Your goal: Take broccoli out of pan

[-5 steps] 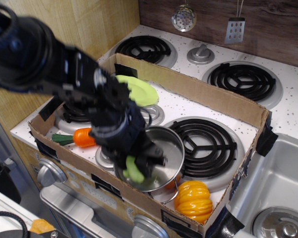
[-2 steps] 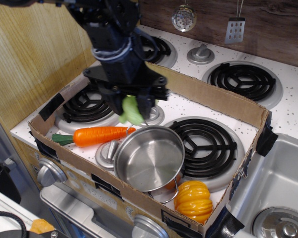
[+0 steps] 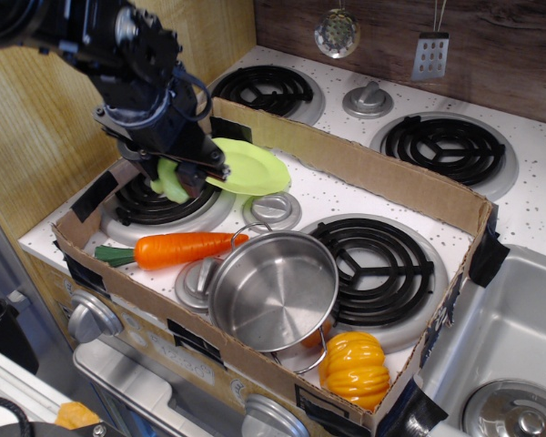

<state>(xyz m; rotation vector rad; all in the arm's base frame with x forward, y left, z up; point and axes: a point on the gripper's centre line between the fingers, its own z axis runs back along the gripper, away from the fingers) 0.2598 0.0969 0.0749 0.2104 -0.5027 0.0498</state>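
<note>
The pan (image 3: 275,289) is a shiny steel pot at the front of the cardboard-walled stove, and it holds nothing. My gripper (image 3: 173,178) hangs over the front-left burner, well left of the pan. It is shut on the broccoli (image 3: 168,180), a pale lime-green lump held between the black fingers above the burner. The fingertips are partly hidden by the broccoli.
A light-green plate (image 3: 250,166) lies just right of the gripper. An orange carrot (image 3: 182,248) lies left of the pan. An orange pumpkin (image 3: 355,368) sits at the front right. A cardboard wall (image 3: 364,168) rings the stove. A sink (image 3: 514,346) is at right.
The gripper lifted the broccoli out of the pan, rose, then carried it left and back to above the front-left burner. The pan stayed in place.
</note>
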